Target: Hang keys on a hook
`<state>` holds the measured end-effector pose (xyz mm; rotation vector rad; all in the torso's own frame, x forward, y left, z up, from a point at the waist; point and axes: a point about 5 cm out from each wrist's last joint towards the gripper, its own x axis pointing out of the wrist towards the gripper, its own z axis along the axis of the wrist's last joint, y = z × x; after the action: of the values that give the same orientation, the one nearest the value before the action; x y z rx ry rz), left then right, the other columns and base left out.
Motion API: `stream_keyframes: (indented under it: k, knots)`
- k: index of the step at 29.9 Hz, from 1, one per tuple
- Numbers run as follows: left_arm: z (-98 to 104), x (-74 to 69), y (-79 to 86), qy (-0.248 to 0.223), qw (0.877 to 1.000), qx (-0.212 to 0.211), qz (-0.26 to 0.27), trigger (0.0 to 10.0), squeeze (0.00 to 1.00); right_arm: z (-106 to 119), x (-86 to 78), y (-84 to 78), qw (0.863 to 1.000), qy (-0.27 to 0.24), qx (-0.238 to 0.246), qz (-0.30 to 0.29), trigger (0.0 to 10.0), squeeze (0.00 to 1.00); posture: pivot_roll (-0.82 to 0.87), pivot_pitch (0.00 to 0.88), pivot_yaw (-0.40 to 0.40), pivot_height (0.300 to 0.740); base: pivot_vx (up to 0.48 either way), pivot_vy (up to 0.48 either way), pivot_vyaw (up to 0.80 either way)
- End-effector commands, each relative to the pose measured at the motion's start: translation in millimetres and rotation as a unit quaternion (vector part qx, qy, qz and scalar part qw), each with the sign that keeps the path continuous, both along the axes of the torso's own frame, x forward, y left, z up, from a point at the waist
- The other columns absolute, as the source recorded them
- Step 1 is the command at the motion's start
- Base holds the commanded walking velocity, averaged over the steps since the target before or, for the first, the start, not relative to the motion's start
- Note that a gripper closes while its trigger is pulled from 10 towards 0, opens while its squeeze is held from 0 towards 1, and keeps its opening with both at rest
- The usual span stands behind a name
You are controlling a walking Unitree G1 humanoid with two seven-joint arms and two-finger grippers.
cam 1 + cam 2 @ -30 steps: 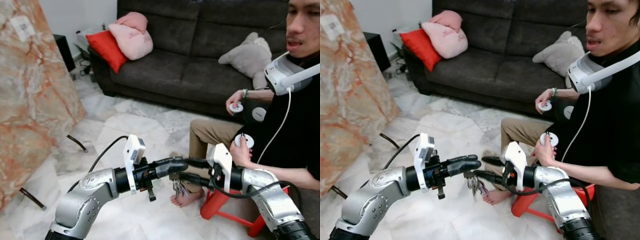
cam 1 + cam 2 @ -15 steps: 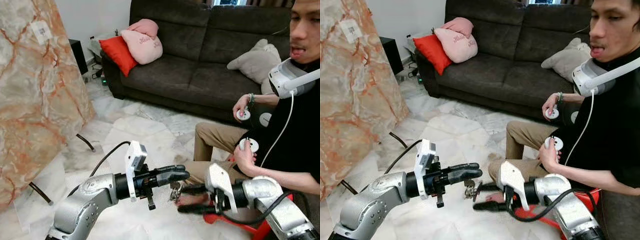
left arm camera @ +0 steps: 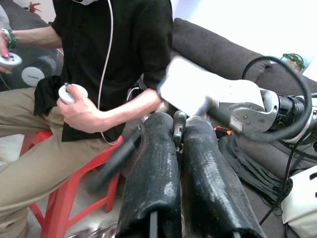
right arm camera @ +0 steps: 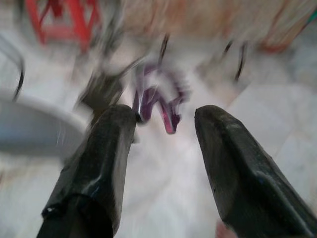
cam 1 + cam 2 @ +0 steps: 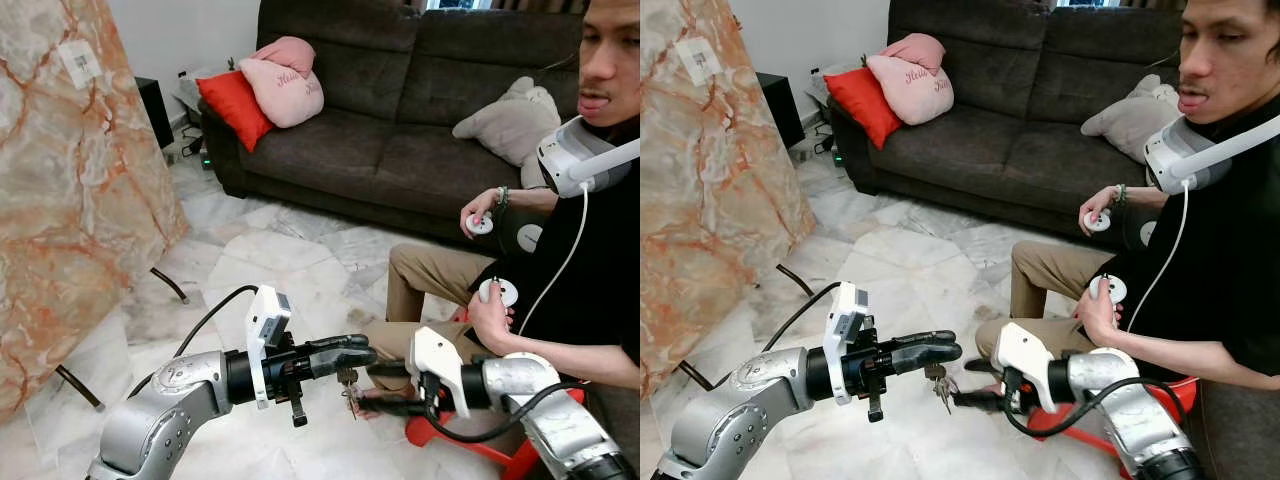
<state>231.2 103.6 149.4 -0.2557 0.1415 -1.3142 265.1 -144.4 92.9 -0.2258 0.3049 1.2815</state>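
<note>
A small bunch of keys dangles on its ring below the tips of my left gripper, which is shut on it at mid-height over the floor. In the left wrist view the two black fingers are pressed together with a bit of metal ring sticking out between the tips. My right gripper reaches in from the right, open, with the keys just off its fingertips. Its wrist view is blurred, and the purple-tinted keys hang beyond the gap between the fingers.
A person sits on a red stool close on the right, a controller in each hand and a bare foot near the grippers. A dark sofa with cushions stands behind. A marble slab leans at left. A black cable runs along my left arm.
My right gripper has dropped from level with the left fingertips to just below them, beside the hanging keys. The left gripper still holds the keys. The camera has shifted.
</note>
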Motion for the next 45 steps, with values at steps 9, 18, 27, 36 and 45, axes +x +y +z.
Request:
stream_keyframes:
  k: [9, 18, 27, 36, 45]
  knots:
    - [-1, -3.4, -3.2, 0.001, 1.0, 0.005, -0.021, 10.0, 0.0, 8, -18.0, 2.4, 0.996, 0.041, 0.019, 0.074, 10.0, 0.0, 0.04, 0.0, -0.058, 0.74, 0.0, 0.0, 0.0]
    - [-4, -5.8, -2.5, 0.005, 1.0, 0.012, -0.027, 10.0, 0.0, 0, -30.4, 1.9, 0.991, 0.078, -0.012, 0.109, 10.0, 0.0, 0.04, 0.0, -0.059, 0.74, 0.0, 0.0, 0.0]
    - [-6, -6.2, -2.1, 0.005, 1.0, 0.017, -0.026, 10.0, 0.0, 9, -34.4, 8.7, 0.988, 0.078, 0.021, 0.13, 10.0, 0.0, 0.05, 0.0, -0.06, 0.74, 0.0, 0.0, 0.0]
    - [-6, -6.7, -2.1, 0.007, 0.999, 0.018, -0.028, 10.0, 0.0, 6, -30.6, 9.0, 0.992, 0.062, 0.015, 0.108, 10.0, 0.0, 0.04, 0.0, -0.059, 0.74, 0.0, 0.0, 0.0]
    - [-7, -6.5, -1.5, 0.006, 0.999, 0.02, -0.026, 10.0, 0.0, 11, -27.7, 12.4, 0.993, 0.051, 0.036, 0.101, 10.0, 0.0, 0.05, 0.0, -0.06, 0.74, 0.0, 0.0, 0.0]
